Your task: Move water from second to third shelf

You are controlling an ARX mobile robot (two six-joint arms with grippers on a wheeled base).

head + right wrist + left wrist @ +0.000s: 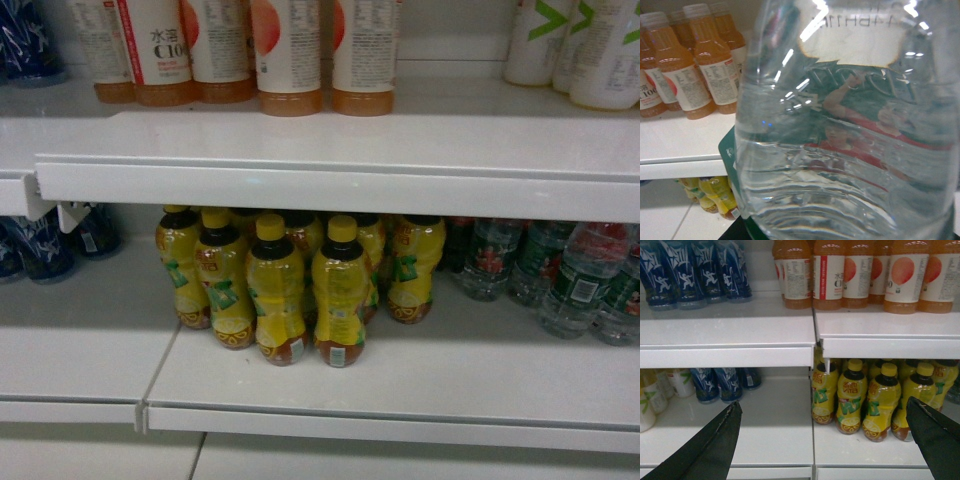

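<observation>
One water bottle (850, 135) fills nearly the whole right wrist frame, pressed up close to the camera, so the right pincer looks clamped on it, though its fingers are out of sight. More water bottles (560, 275) sit at right of the head frame on the lower shelf (400, 385), beside the yellow tea bottles (300, 285). Left pincer (825, 440) hangs wide and empty, dark fingers (715, 440) at the bottom corners. Orange juice bottles (695, 60) stand upper left. Best to keep the bottle upright, clear the shelf lip (680, 167), and set down in a bare gap.
</observation>
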